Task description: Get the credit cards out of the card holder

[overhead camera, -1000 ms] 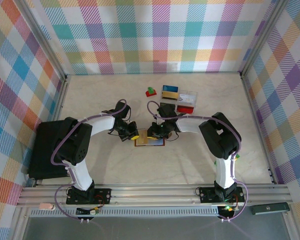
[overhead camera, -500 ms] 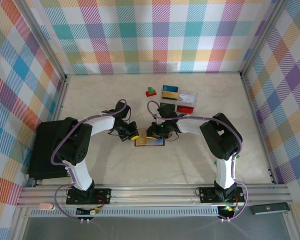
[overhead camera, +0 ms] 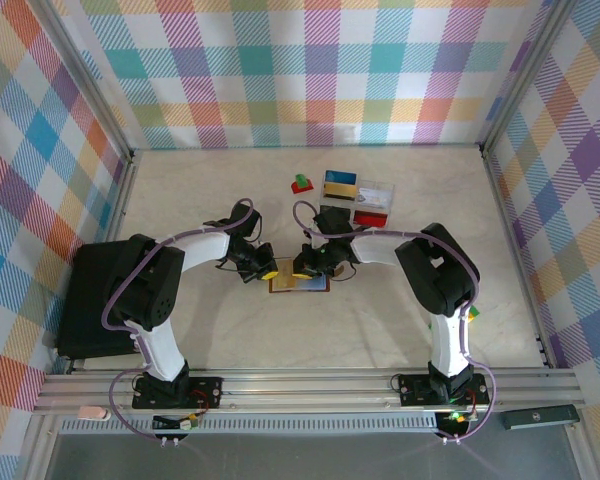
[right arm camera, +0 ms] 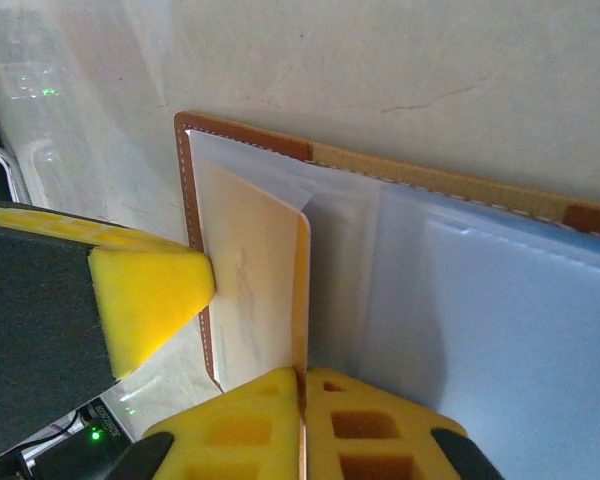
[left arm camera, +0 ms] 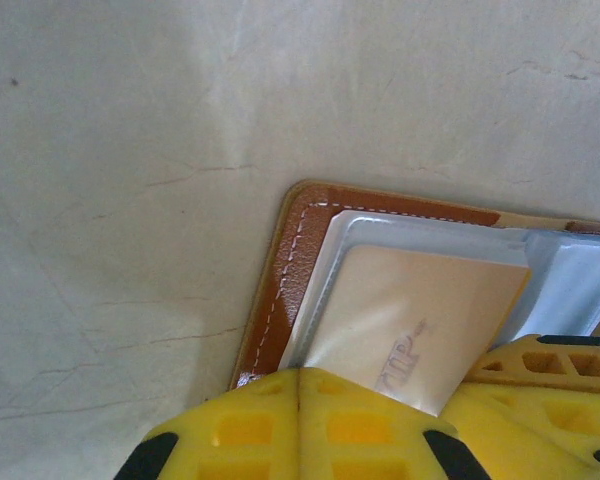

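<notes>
Yellow-padded right gripper (right arm camera: 302,378) is clenched on the edge of a pale yellow card (right arm camera: 250,290) that sits in the wallet's left sleeve. Wallet (overhead camera: 310,285) lies open, mid-table (overhead camera: 380,320). Left gripper (left arm camera: 298,378) is clamped empty, its tip pressing the wallet's left border. Farther back are a clear box (overhead camera: 372,200) and a blue-and-yellow card (overhead camera: 340,183).

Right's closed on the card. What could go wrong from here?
1. The right gripper pinches the card by its edge only; it may slip off on the pull.
2. The card looks partly inside the wallet; the wallet may drag along if the shut left gripper, pressing its border, slides.
</notes>
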